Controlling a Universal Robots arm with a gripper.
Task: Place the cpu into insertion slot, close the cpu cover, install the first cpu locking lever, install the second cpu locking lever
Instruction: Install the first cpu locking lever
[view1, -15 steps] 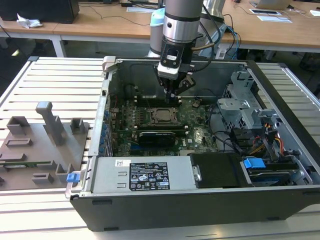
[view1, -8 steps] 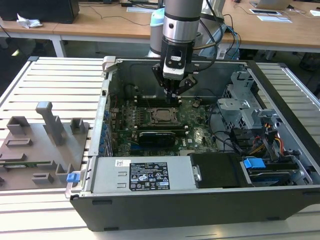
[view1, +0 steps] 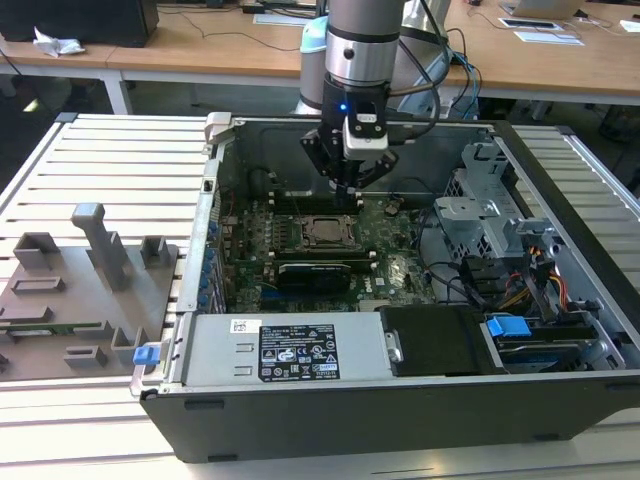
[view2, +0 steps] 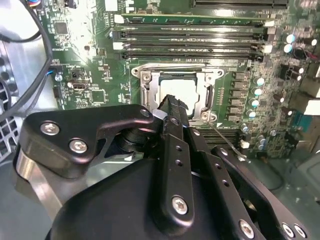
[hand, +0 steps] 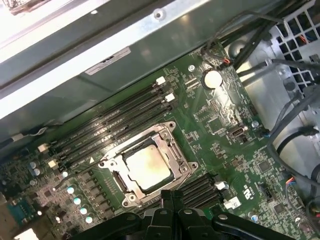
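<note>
First wrist view bares the cpu (hand: 147, 167) — second wrist view's pressed-together tool (view2: 172, 102) overlaps it.

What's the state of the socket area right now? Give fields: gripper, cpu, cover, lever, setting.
gripper: fingers together, nothing visible between them, tips just over the socket's edge
cpu: lying flat in the insertion slot, silver top showing
cpu cover: down, framing the cpu through its window
lever: thin metal rod running out from a socket corner; latched or not, cannot tell
setting: green board inside an open computer case
</note>
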